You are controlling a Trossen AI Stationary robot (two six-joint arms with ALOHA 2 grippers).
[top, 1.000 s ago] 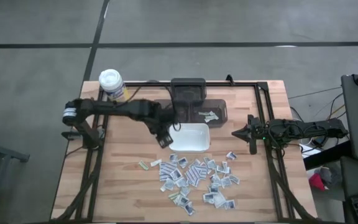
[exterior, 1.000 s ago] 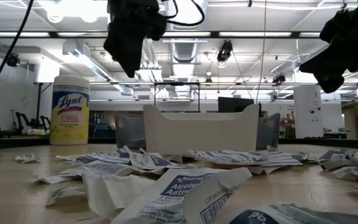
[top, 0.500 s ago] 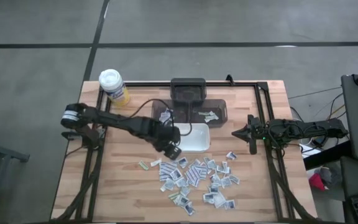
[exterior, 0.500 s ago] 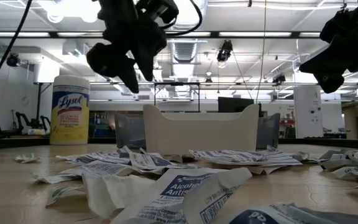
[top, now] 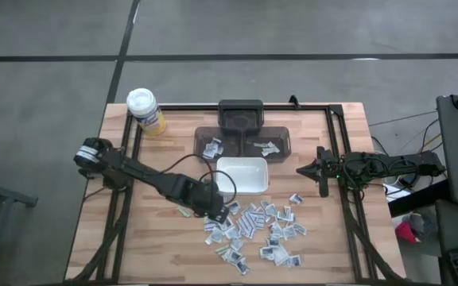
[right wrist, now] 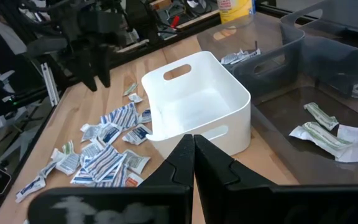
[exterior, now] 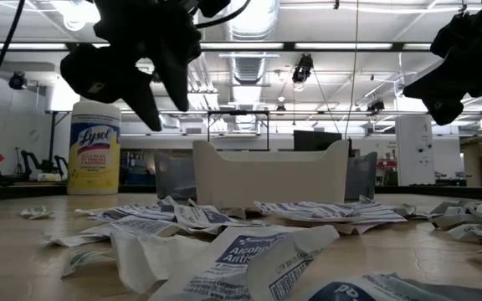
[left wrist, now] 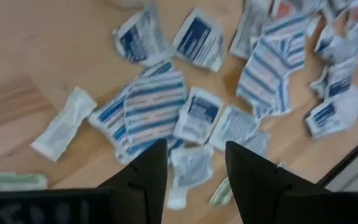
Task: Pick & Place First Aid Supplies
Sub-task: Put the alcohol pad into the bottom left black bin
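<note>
Now left gripper (top: 218,212), fingers apart, empty, hangs over packets (top: 253,226) near desk's front edge; right gripper (top: 302,169) clenched at right edge.

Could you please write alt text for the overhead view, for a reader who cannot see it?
Seen from above, the left hand hovers, open and empty, over the far-left edge of a scatter of first aid packets on a wooden table. Behind the pile sit a white tray and a dark bin. The right hand waits shut at the table's right side.
</note>
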